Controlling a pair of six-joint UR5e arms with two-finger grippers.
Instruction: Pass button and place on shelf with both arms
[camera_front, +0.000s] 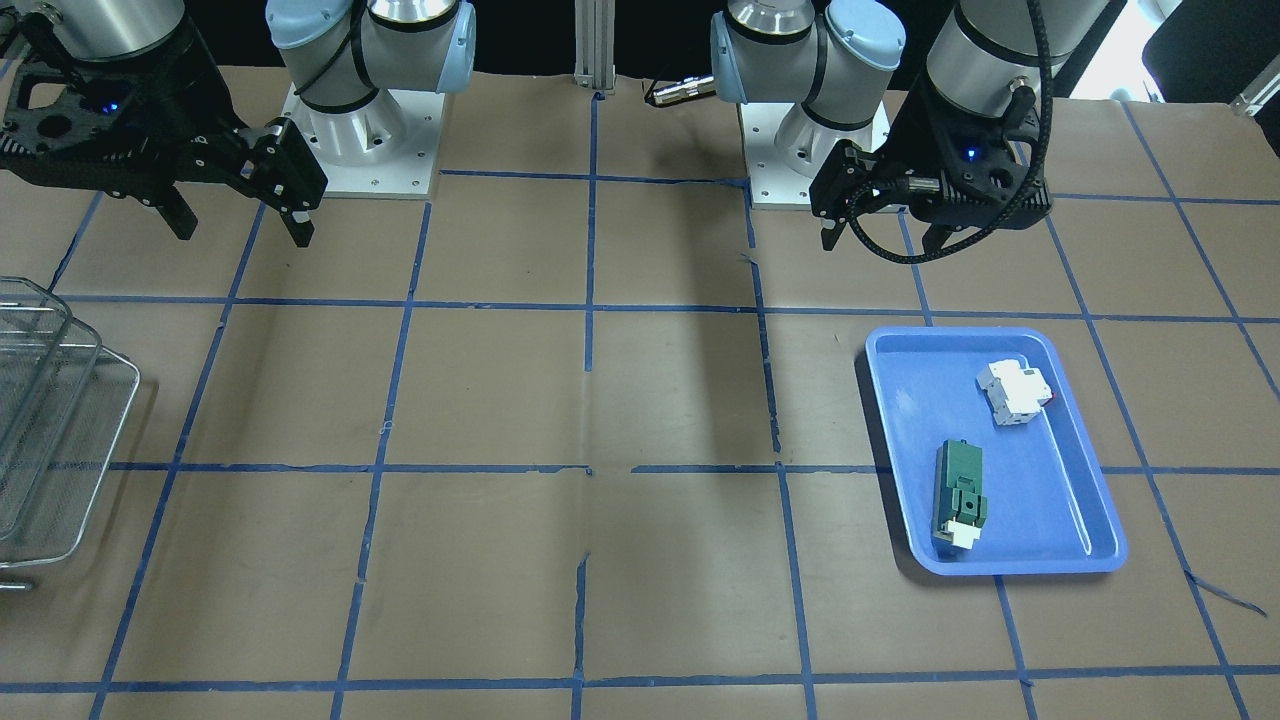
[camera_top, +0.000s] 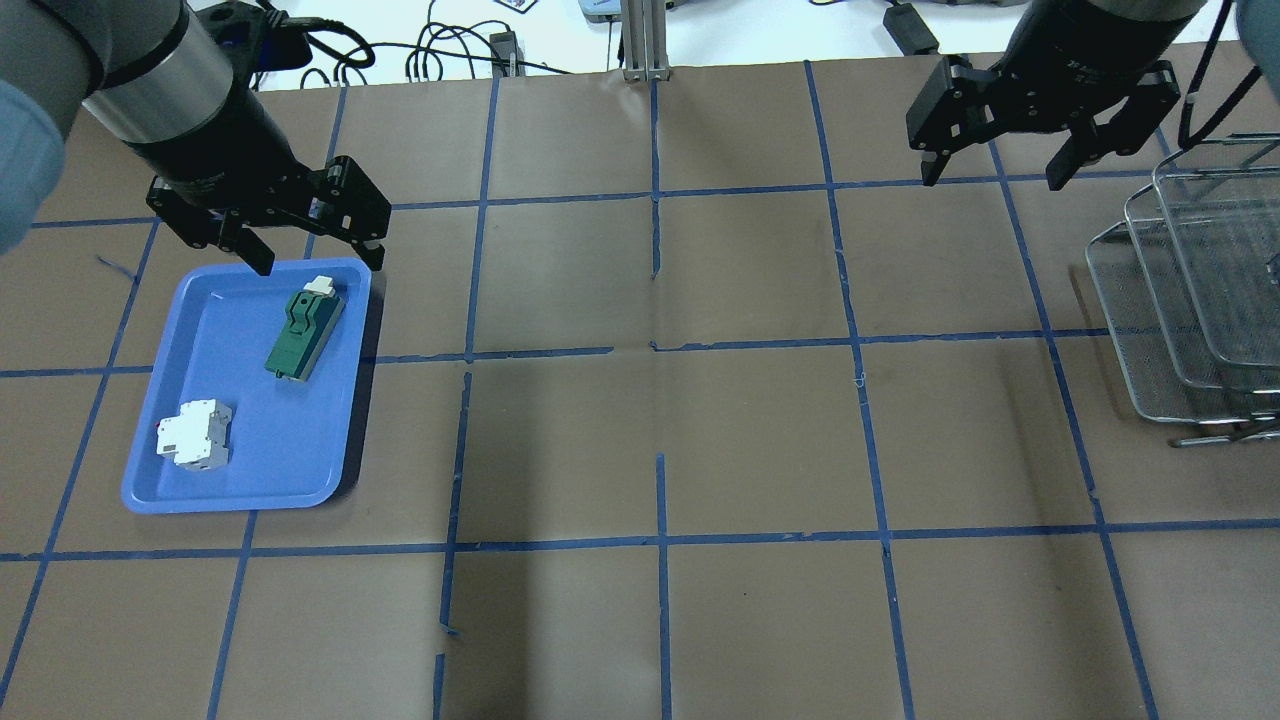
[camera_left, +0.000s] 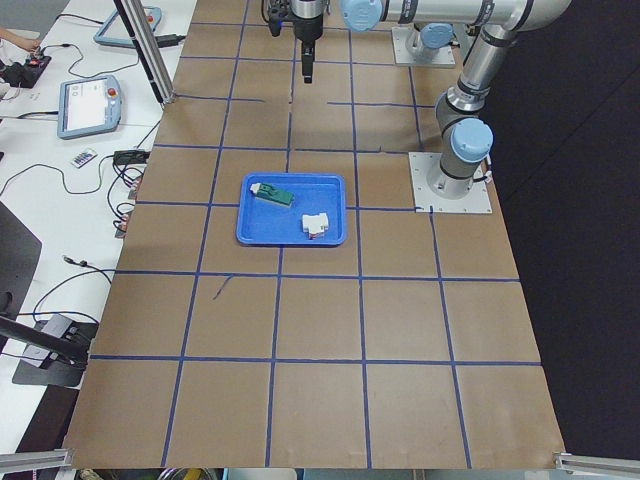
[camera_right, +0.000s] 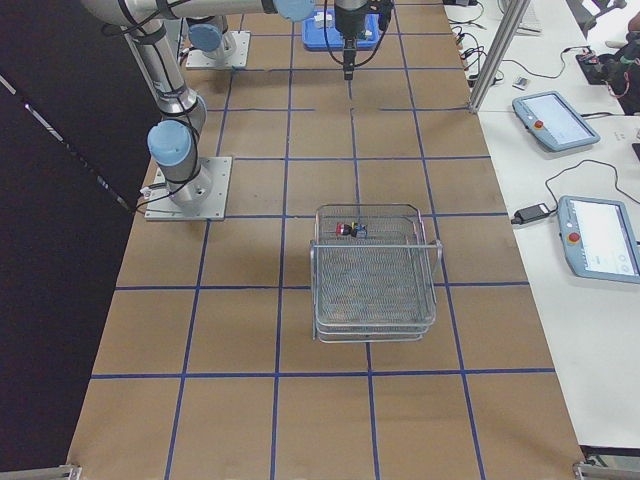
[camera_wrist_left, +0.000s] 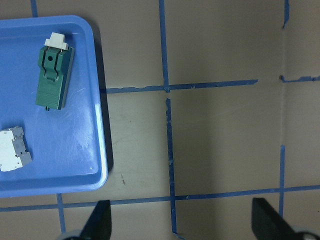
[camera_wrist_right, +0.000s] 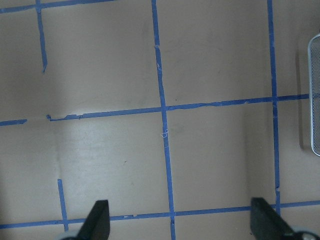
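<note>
The left claw (camera_top: 318, 262) is wide apart and holds nothing. In the overhead view it hangs in the upper left, over the top edge of the blue tray (camera_top: 250, 450). Its wrist camera shows both fingers far apart at the bottom of the frame, with bare table between them.

The right claw (camera_top: 990, 180) is wide apart too, and it holds nothing. It hangs in the upper right of the overhead view, up and to the left of the shelf (camera_right: 375, 280), and does not touch it.

The button (camera_right: 350, 230) is in neither claw. In the right-side view it lies inside the shelf, at the upper end, just inside the rim. Its red cap points to the left of that frame. It looks like it is on the top level, but I cannot tell for sure.

In the tray lie a green part (camera_top: 305, 333) and a white block (camera_top: 193, 435), well apart from each other. They are not the button.

So the job looks done, and the step now seems to be backing away. To do that well, the right arm should go up and away from the shelf, so it does not bump the wire rim and shake the button. The left arm should lift straight up, so its fingers do not catch the tray edge or the green part.
</note>
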